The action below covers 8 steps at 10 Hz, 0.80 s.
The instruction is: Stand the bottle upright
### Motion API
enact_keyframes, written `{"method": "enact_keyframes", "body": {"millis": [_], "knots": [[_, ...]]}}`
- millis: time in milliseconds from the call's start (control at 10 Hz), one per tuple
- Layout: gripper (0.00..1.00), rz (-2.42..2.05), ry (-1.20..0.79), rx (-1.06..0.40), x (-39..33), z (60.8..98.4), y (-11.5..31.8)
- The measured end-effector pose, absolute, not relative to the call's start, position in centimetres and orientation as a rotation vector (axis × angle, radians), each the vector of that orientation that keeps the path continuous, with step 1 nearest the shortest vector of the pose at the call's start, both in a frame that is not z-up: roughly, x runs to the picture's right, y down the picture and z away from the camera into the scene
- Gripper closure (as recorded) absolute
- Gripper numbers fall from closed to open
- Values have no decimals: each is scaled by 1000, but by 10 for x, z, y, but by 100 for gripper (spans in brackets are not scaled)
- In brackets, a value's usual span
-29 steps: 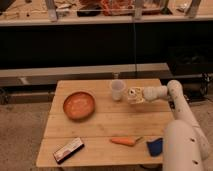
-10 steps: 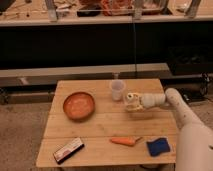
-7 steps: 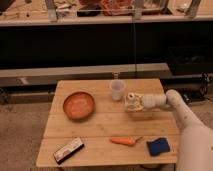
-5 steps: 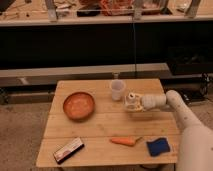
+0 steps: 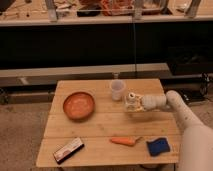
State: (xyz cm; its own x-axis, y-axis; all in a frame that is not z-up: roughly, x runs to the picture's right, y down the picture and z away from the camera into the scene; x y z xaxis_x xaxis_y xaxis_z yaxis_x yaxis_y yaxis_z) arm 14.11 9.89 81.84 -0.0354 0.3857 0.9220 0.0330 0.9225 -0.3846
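The bottle (image 5: 131,99) is small, pale cream-white with tan markings. It is held above the wooden table (image 5: 107,117) right of the middle, just right of the translucent cup (image 5: 116,90), and looks roughly upright. My gripper (image 5: 134,102) reaches in from the right on the white arm (image 5: 175,107) and is at the bottle, around or against its body. The gripper hides part of the bottle.
An orange-brown bowl (image 5: 78,104) sits at the table's left. A carrot (image 5: 124,141) and a blue sponge (image 5: 158,147) lie near the front edge, and a flat snack bar (image 5: 68,150) at the front left. A dark shelf unit stands behind the table.
The gripper and bottle moved a little beside the cup about three seconds ago. Over the last second they have barely moved.
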Motion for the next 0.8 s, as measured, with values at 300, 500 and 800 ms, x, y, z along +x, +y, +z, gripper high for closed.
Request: {"method": "enact_keyframes", "body": {"millis": [300,500,800], "knots": [[100,340,-1591,-368,144,816,105],[100,378,-1594,-387,149,814,110],[100,396,-1598,-425,147,811,118]]}}
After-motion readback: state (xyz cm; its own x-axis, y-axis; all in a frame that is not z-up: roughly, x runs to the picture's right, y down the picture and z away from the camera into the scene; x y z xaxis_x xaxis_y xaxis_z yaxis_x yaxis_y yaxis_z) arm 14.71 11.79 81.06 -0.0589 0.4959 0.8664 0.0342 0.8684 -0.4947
